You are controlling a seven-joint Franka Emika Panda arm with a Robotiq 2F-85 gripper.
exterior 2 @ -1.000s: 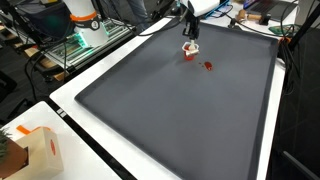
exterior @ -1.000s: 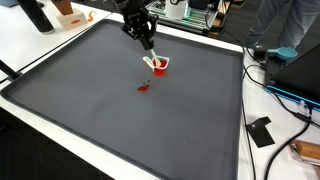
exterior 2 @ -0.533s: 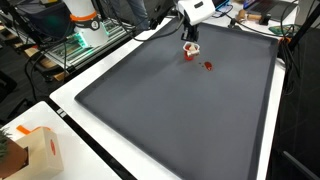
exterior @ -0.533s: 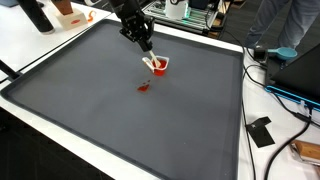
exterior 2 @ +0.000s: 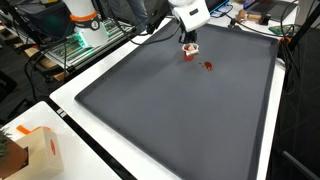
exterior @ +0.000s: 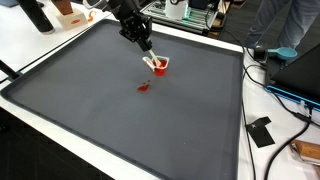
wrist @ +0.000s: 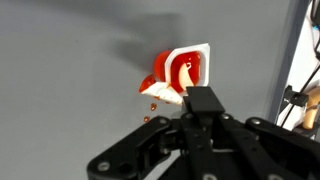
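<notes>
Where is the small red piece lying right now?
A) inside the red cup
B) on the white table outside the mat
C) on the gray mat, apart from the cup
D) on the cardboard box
C: in both exterior views the small red piece lies on the gray mat, a short gap from the cup.

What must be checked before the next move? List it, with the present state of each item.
1. Is the gripper close over the red-and-white cup: ok.
2. Jaws open or shut: cannot tell. The wrist view shows only one finger by the cup's rim.
3. Cup standing upright: cannot tell. It looks tilted in the wrist view.
4. The red piece lies on the mat, apart from the cup: ok.
5. Cup well inside the border of the gray mat: ok.
</notes>
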